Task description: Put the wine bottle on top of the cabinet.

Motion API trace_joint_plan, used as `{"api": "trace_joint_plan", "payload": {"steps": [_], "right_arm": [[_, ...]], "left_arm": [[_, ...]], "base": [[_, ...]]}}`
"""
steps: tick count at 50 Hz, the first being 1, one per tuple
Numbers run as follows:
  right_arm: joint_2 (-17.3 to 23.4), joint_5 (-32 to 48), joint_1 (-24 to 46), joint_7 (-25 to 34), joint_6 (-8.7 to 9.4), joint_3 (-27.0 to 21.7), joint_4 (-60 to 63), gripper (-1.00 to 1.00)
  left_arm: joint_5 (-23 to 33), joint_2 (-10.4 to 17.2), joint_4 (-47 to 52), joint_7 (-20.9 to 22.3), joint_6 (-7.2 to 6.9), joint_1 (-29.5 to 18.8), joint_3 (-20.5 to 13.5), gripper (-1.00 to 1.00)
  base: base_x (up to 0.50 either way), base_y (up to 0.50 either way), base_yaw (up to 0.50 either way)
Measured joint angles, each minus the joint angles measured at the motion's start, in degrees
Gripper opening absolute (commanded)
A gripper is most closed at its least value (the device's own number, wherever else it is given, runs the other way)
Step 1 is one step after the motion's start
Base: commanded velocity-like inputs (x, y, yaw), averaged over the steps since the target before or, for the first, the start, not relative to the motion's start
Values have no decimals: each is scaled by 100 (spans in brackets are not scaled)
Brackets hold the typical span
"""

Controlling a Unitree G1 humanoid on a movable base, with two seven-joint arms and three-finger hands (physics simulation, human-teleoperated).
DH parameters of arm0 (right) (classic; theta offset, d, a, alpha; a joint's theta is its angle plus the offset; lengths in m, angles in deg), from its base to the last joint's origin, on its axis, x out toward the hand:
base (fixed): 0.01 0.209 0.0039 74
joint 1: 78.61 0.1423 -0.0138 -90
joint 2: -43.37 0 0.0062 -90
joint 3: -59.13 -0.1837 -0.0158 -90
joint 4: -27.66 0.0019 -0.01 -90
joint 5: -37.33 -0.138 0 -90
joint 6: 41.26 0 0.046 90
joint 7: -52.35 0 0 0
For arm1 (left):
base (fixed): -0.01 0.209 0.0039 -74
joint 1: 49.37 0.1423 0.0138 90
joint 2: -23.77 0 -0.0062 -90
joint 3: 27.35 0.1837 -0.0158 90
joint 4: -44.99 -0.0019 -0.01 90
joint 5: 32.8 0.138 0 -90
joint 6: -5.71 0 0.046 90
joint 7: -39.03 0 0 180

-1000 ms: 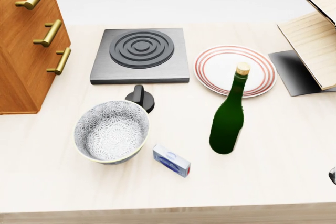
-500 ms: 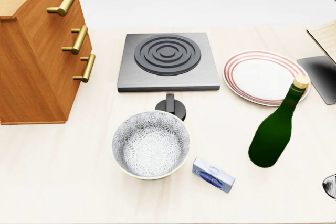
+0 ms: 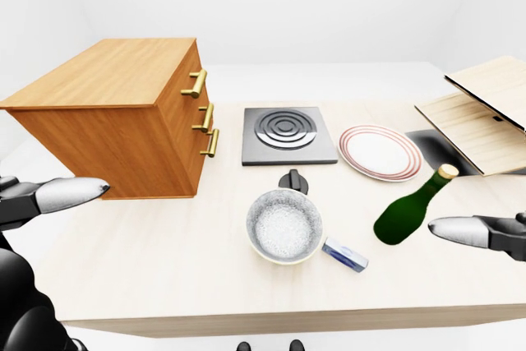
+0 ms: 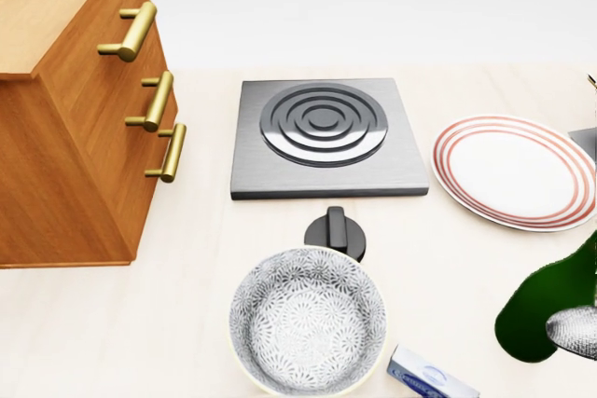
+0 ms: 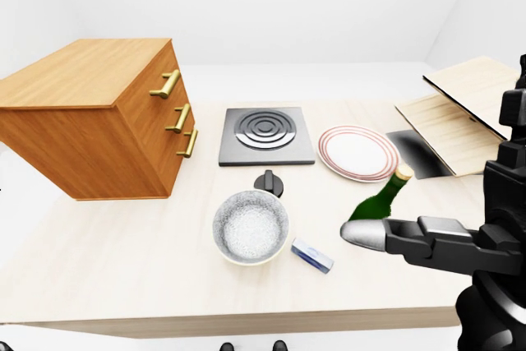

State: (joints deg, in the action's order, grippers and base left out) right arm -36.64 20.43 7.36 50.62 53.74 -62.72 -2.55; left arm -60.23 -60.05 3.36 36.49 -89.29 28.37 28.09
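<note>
The dark green wine bottle point(image 3: 405, 214) with a cork stands on the pale table point(image 3: 148, 260), right of the middle, its neck leaning up and to the right in the left-eye view. The head view shows only its lower body point(image 4: 544, 309), at the bottom right edge. The wooden cabinet point(image 3: 123, 113), with three brass handles, stands at the left, its flat top bare. My right hand point(image 3: 454, 230) hovers open just right of the bottle's base, a silver fingertip point(image 5: 367, 234) close beside the glass and not closed round it. At the far left my left hand point(image 3: 78, 192) is open and holds nothing.
A patterned bowl point(image 4: 308, 319) sits near the table's lower edge, with a black knob point(image 4: 336, 230) above it and a small blue-white box point(image 4: 429, 377) to its right. A grey hotplate point(image 4: 322, 132) and a red-rimmed plate point(image 4: 513, 170) lie higher up. Wooden boards point(image 3: 485, 113) stand at the right.
The camera has moved: in the head view the whole picture slid right and down. More of the cabinet shows, the bottle sits at the right edge, and my right fingertip now shows beside it.
</note>
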Motion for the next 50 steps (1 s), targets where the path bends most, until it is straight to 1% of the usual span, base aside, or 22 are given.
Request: {"api": "trace_joint_plan", "payload": {"steps": [5, 9, 25, 33, 38, 45, 50], "right_arm": [[-204, 404, 107, 286, 0, 22, 8, 100], [-345, 566, 193, 422, 0, 12, 15, 100], [-522, 271, 181, 290, 0, -145, 20, 100], [-515, 9, 52, 232, 0, -232, 21, 100], [-726, 22, -26, 501, 0, -428, 21, 100], [-1185, 332, -37, 1113, 0, -856, -137, 100], [-1422, 461, -69, 1448, 0, -1160, -332, 100]], "left_arm": [[21, -10, -7, 17, 0, 8, 2, 100], [38, -17, -14, 27, 0, 14, 3, 100], [123, -65, -25, 82, 0, 38, 42, 100], [149, -92, -17, 109, 0, 52, 52, 100], [153, -102, -5, 116, 0, 57, 55, 100], [157, -111, 18, 120, 0, 58, 61, 100], [161, -118, 32, 126, 0, 60, 69, 100]], "base": [[0, 50, 0], [0, 34, 0], [0, 0, 0], [0, 0, 0], [0, 0, 0], [0, 0, 0], [0, 0, 0]]}}
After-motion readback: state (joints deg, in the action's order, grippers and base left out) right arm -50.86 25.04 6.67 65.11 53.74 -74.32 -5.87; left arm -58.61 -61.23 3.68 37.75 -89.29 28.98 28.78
